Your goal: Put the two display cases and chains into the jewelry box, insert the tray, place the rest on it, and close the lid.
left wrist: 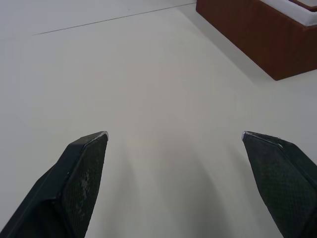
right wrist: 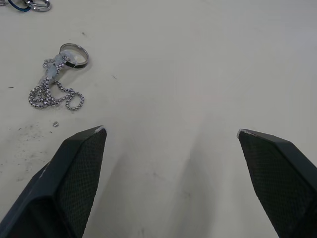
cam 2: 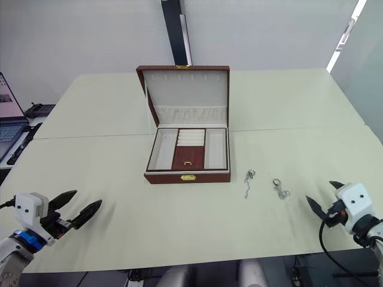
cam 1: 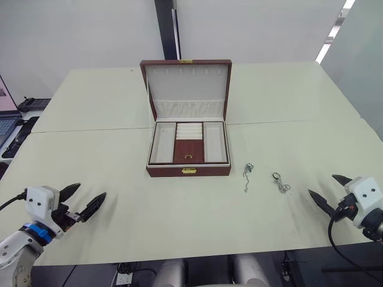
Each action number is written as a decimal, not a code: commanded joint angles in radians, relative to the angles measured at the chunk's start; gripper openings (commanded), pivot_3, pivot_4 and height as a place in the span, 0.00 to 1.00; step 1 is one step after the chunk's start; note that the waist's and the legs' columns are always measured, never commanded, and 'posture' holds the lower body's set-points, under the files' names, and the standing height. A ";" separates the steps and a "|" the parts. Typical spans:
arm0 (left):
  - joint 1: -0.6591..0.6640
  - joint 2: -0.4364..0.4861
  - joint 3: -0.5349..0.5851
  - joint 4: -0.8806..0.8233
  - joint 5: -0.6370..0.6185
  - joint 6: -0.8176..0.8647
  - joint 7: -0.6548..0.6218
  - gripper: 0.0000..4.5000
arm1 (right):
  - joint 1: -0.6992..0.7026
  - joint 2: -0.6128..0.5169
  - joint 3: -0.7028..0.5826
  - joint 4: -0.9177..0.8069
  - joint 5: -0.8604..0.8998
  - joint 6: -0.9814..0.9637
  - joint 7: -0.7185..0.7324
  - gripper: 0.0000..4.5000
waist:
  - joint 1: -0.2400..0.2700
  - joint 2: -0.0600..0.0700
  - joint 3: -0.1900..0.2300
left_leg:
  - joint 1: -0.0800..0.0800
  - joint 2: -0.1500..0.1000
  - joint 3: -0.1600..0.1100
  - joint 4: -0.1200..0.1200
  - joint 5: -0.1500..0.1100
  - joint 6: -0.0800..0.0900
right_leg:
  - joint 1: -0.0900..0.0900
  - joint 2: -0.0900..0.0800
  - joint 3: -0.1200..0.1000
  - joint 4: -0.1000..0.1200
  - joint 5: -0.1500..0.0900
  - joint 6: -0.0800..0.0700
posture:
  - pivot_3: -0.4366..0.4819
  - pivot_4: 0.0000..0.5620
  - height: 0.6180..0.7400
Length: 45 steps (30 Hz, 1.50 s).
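The jewelry box (cam 1: 188, 171) stands open at the table's middle, its lid (cam 1: 187, 84) upright behind it. The tray (cam 1: 188, 146) sits inside the box, with cream side compartments and a brown middle section. To the right of the box, two silvery pieces lie on the table: a thin chain (cam 1: 247, 176) and a ring-topped short chain (cam 1: 279, 182), seen close in the right wrist view (right wrist: 57, 84). My left gripper (cam 1: 91, 190) is open near the front left edge. My right gripper (cam 1: 322, 184) is open, just right of the chains. The two display cases are hidden.
A laptop (cam 1: 6, 119) and a dark device (cam 1: 33, 104) sit beyond the table's left edge. A dark post (cam 1: 167, 30) rises behind the box. The table's front edge runs close under both grippers.
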 commanded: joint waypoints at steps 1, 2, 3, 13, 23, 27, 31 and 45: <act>0.006 0.044 0.011 -0.048 -0.017 -0.021 -0.068 1.00 | -0.006 -0.018 -0.027 -0.001 0.013 -0.033 -0.014 1.00 | 0.000 0.000 0.000 | 0.000 0.000 0.000 0.000 0.000 0.000 | 0.000 0.000 0.000 0.000 0.000 0.000 | 0.48 0.27 1.00; 0.006 0.053 0.001 -0.063 -0.019 -0.020 -0.088 1.00 | -0.006 -0.019 -0.027 0.001 0.015 -0.035 -0.014 1.00 | 0.000 0.000 0.000 | 0.000 0.000 0.000 0.000 0.000 0.000 | 0.000 0.000 0.000 0.000 0.000 0.000 | 0.48 0.27 1.00; 0.006 0.057 -0.004 -0.072 -0.020 -0.019 -0.100 1.00 | -0.005 -0.020 -0.027 0.001 0.016 -0.036 -0.014 1.00 | 0.000 0.000 0.000 | 0.000 0.000 0.000 0.000 0.000 0.000 | 0.000 0.000 0.000 0.000 0.000 0.000 | 0.48 0.27 1.00; -0.078 0.074 -0.159 -0.261 -0.098 0.014 -0.261 1.00 | 0.004 -0.020 -0.046 -0.016 0.032 -0.038 -0.030 1.00 | 0.000 0.000 0.000 | 0.001 0.000 0.000 0.000 0.000 0.000 | 0.002 0.000 0.000 -0.001 0.000 0.000 | 0.48 0.27 1.00; -0.110 0.090 -0.290 -0.432 -0.181 0.069 -0.352 1.00 | 0.075 -0.016 -0.070 -0.261 0.152 0.116 -0.034 1.00 | 0.000 0.001 -0.001 | 0.001 0.000 0.000 0.000 0.000 0.000 | 0.003 0.000 -0.001 -0.001 0.000 0.000 | 0.48 0.27 1.00; -0.113 0.115 -0.316 -0.425 -0.170 0.051 -0.407 1.00 | 0.114 -0.017 -0.025 -0.377 0.201 0.217 -0.038 1.00 | 0.001 0.001 -0.001 | 0.002 0.000 -0.001 0.000 0.000 0.000 | 0.007 0.001 -0.002 -0.004 0.000 0.000 | 0.48 0.27 1.00; -0.131 0.113 -0.333 -0.417 -0.161 0.052 -0.409 1.00 | 0.091 -0.013 0.050 -0.439 0.192 0.305 -0.089 1.00 | 0.001 0.001 -0.001 | 0.006 0.001 -0.002 0.000 0.000 0.001 | 0.011 0.001 -0.003 -0.005 0.000 0.000 | 0.48 0.27 1.00; -0.187 0.091 -0.391 -0.410 -0.145 0.050 -0.382 1.00 | -0.120 0.033 0.305 -0.346 0.055 0.561 -0.315 1.00 | 0.002 0.001 -0.001 | 0.005 0.000 -0.003 -0.001 -0.001 0.002 | 0.014 0.001 -0.005 -0.012 0.000 0.001 | 0.48 0.27 1.00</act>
